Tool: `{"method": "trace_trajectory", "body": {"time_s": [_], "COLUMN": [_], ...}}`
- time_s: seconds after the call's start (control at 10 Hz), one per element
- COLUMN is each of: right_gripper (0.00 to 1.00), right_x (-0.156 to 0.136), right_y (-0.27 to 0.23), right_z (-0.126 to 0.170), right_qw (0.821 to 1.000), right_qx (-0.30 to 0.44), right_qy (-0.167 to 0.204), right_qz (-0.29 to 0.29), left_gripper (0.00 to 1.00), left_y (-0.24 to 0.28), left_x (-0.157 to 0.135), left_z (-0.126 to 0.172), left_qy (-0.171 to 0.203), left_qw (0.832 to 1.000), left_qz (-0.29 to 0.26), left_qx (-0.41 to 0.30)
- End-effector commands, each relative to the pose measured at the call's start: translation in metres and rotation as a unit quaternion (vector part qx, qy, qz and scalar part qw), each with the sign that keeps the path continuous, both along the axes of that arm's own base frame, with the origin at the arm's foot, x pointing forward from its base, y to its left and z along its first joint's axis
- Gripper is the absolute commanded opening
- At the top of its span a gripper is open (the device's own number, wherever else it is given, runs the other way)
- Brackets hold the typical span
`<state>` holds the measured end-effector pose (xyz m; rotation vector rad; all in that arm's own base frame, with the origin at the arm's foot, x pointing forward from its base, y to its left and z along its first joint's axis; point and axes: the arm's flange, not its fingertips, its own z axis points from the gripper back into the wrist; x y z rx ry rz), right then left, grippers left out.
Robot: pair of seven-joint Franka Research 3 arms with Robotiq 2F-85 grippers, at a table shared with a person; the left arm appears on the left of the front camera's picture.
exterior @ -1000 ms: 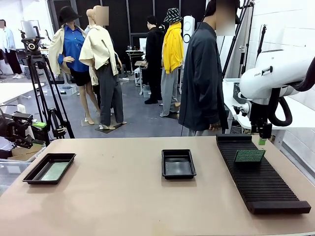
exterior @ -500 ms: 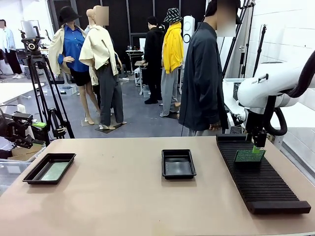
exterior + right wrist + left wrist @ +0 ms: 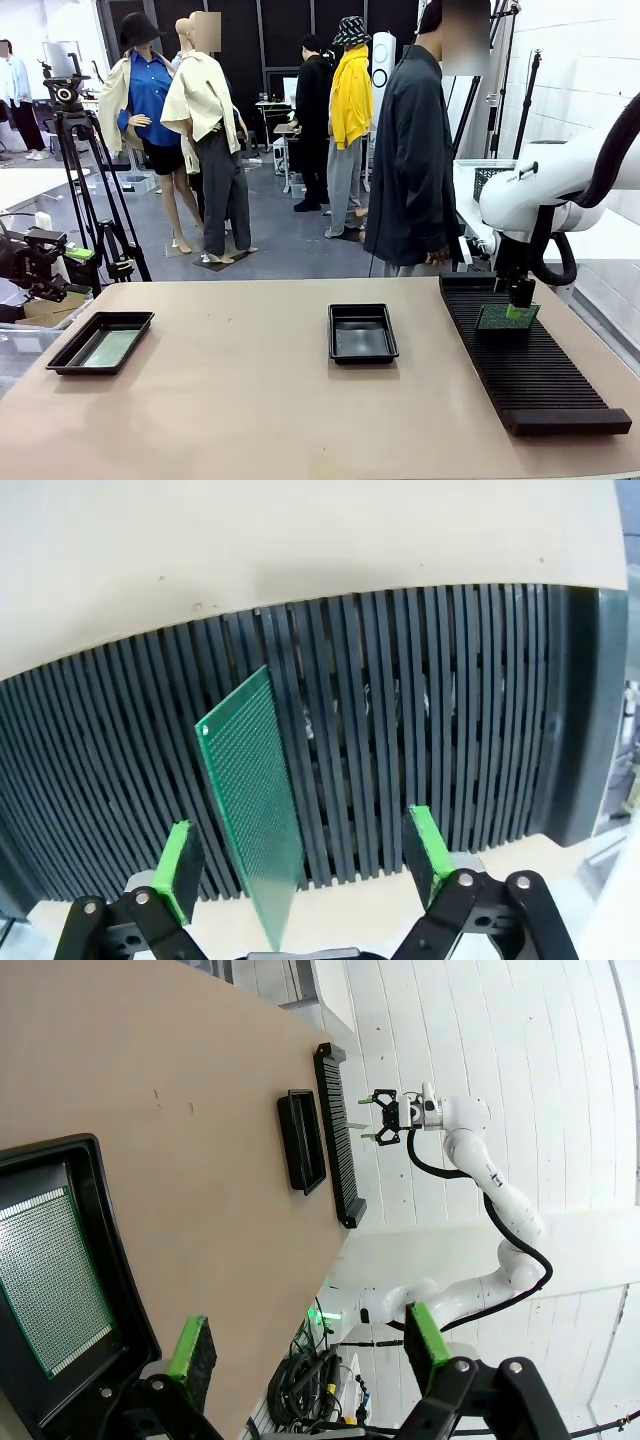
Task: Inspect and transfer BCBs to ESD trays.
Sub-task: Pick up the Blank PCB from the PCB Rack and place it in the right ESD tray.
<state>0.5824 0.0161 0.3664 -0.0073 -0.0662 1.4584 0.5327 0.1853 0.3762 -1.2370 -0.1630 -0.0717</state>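
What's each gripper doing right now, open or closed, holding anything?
Left gripper: open, holding nothing.
Right gripper: open, fingers either side of the upright BCB standing in the rack, not gripping it.

A standing BCB [image 3: 250,800] is set upright in a slot of the rack [image 3: 420,710], between the parted fingers of the right claw [image 3: 298,825] and touching neither. To that claw's left on the table [image 3: 250,400], the near ESD tray [image 3: 362,332] is placed beside the rack. The far ESD tray [image 3: 120,1290], with a flat BCB [image 3: 50,1280] laid in it, is found well beyond, close beside the left claw [image 3: 305,1320].
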Motion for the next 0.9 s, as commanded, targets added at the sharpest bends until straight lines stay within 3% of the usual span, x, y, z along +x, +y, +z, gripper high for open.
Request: {"method": "trace_trajectory", "body": {"time_s": [0.0, 0.6, 0.8], "right_gripper": [1.00, 1.00, 0.89], "right_x": [0.0012, 0.0041, 0.0038], "right_y": [-0.0020, -0.0031, -0.0043], "right_z": [-0.0057, 0.0032, 0.0028], "right_qw": [1.000, 1.000, 1.000], "right_qx": [0.013, 0.004, 0.005], "right_qy": [-0.009, -0.001, 0.001], "right_qz": [0.011, 0.010, 0.010], "left_gripper": [1.00, 1.00, 1.00], "left_y": [-0.0015, -0.0015, -0.0015], "left_x": [-0.0016, -0.0016, -0.0016], "left_z": [0.0016, 0.0016, 0.0016], "left_qy": [-0.003, -0.003, -0.003], "left_qw": [1.000, 1.000, 1.000], "left_qz": [0.005, 0.005, 0.005], "left_qx": [-0.009, -0.009, -0.009]}}
